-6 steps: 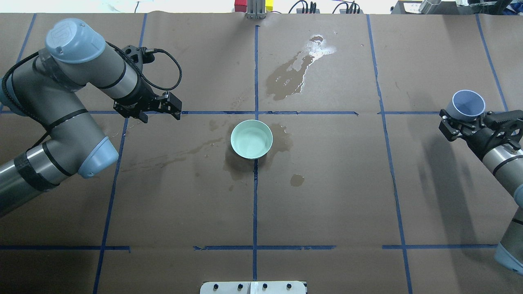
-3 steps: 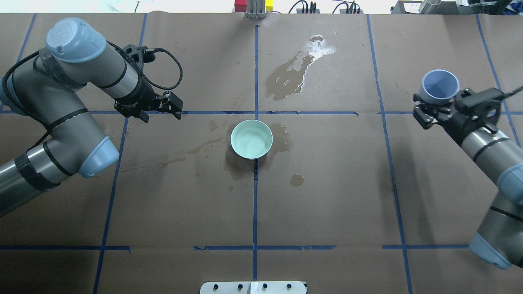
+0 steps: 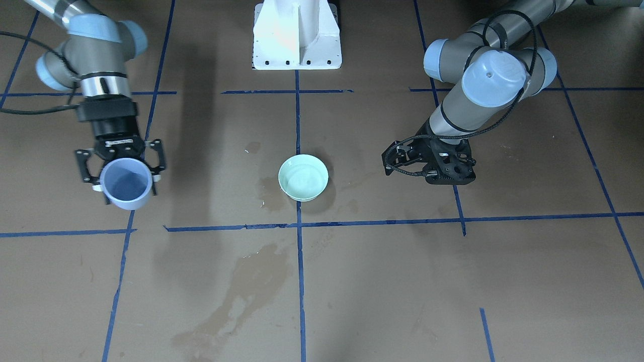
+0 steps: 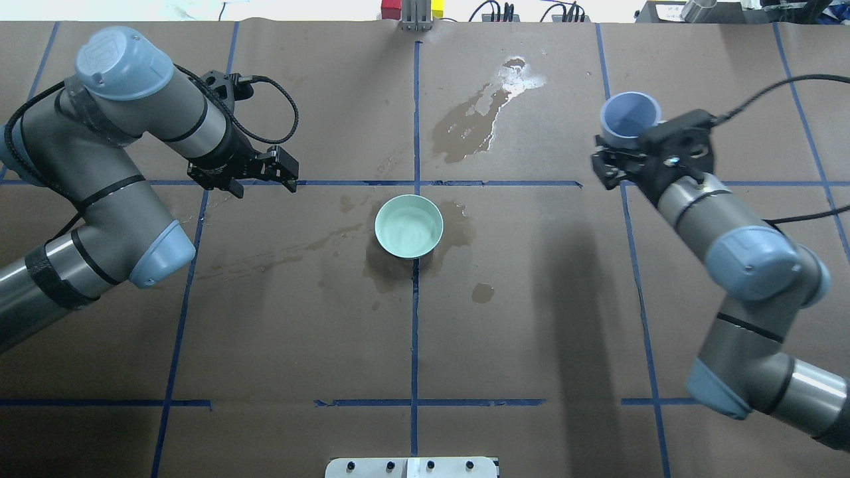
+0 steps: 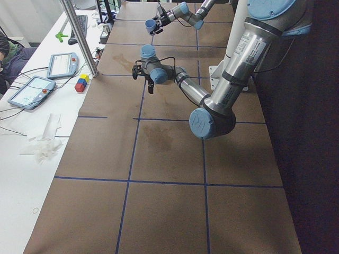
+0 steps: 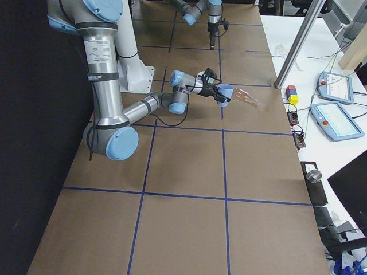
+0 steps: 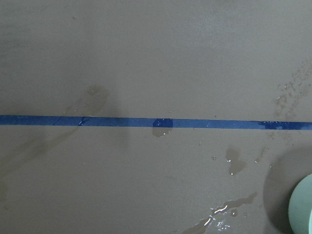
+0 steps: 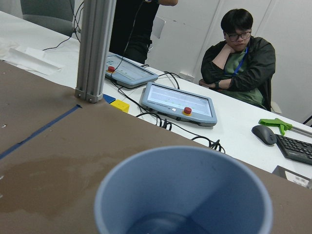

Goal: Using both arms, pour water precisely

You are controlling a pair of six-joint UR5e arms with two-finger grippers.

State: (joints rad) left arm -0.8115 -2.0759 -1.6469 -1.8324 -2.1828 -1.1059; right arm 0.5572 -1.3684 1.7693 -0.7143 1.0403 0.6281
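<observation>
There's the right claw (image 3: 122, 167) clamped round the blue cup (image 4: 629, 114), out at two o'clock from the green bowl (image 4: 408, 226), with the water (image 8: 161, 225) sitting low inside. The left claw (image 4: 261, 179) hangs spread wide and empty at ten o'clock. I'd bring the lip squarely over the bowl first, then tip slowly.

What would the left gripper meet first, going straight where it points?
The left gripper would probably meet the brown table paper near the blue tape line, not the green bowl; depth unclear.

Matt brown paper (image 4: 531, 318), crossed by smooth blue tape (image 4: 414, 345), covers the surface (image 4: 299, 332); water (image 4: 521, 81) glistens on it. The bowl (image 4: 408, 226) looks glossy, the cup (image 4: 629, 116) smooth matt plastic.
</observation>
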